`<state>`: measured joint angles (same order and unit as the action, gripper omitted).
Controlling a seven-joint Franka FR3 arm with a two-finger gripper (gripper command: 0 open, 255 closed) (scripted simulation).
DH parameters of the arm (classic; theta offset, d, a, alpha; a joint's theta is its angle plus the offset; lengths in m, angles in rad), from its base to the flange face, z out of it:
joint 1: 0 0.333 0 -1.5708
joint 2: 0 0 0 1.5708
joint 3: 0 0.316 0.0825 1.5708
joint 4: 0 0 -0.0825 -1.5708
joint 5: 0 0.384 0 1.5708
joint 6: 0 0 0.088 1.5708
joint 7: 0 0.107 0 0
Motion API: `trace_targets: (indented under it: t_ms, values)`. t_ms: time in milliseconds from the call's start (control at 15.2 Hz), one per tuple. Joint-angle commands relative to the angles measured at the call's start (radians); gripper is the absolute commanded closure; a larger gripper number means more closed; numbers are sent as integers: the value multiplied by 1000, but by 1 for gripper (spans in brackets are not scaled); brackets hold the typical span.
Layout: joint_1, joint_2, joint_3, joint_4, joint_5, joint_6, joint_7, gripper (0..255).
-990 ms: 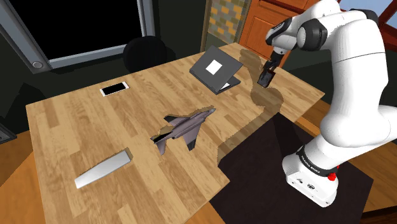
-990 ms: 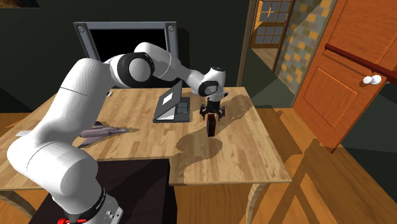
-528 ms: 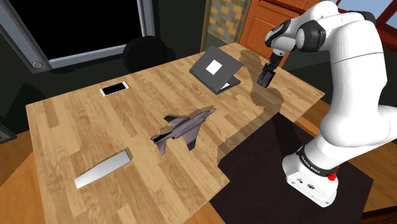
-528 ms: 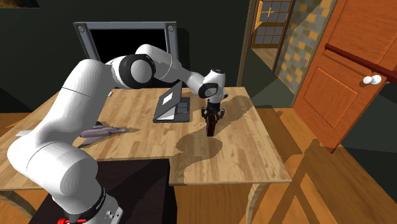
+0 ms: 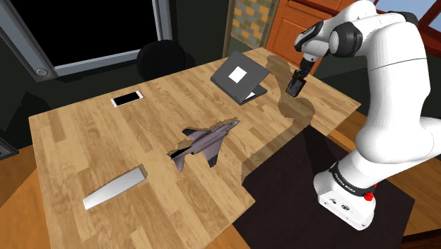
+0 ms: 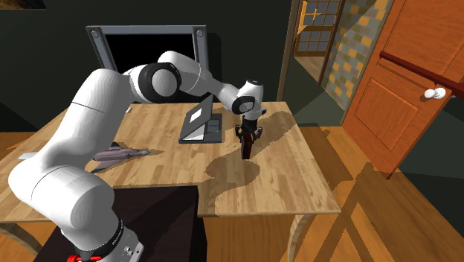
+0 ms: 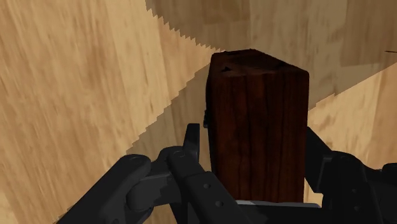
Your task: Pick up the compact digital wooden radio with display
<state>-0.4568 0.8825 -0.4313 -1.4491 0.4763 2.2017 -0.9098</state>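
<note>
The radio (image 7: pixel 257 127) is a dark brown wooden block standing upright. My black gripper (image 7: pixel 254 153) is shut on it, with the fingers (image 7: pixel 191 145) pressed against its two sides. In the shoulder view the gripper (image 5: pixel 296 83) points down over the table's far right part, beside the laptop. In the second exterior view the radio (image 6: pixel 246 149) hangs below the hand (image 6: pixel 246 132), right at the wooden tabletop (image 6: pixel 275 164). I cannot tell whether it still touches the wood. Its display is hidden.
A half-open grey laptop (image 5: pixel 240 76) stands just to the shoulder view's left of the gripper. A grey toy jet (image 5: pixel 205 141), a white phone (image 5: pixel 127 98) and a flat grey slab (image 5: pixel 113 187) lie further along the table. An orange door (image 6: pixel 401 89) is beyond the table.
The fingers have shut on the radio; they stood open a second ago. The hand has hardly moved, and the other things lie as before.
</note>
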Motion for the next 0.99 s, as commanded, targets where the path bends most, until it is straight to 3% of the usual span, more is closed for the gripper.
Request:
trace_targets:
  t_ms: [0,924]
  values:
    - [3,-14,-5,-2,-5,-12,3,255]
    - [24,-112,-40,-3,-45,-108,27,255]
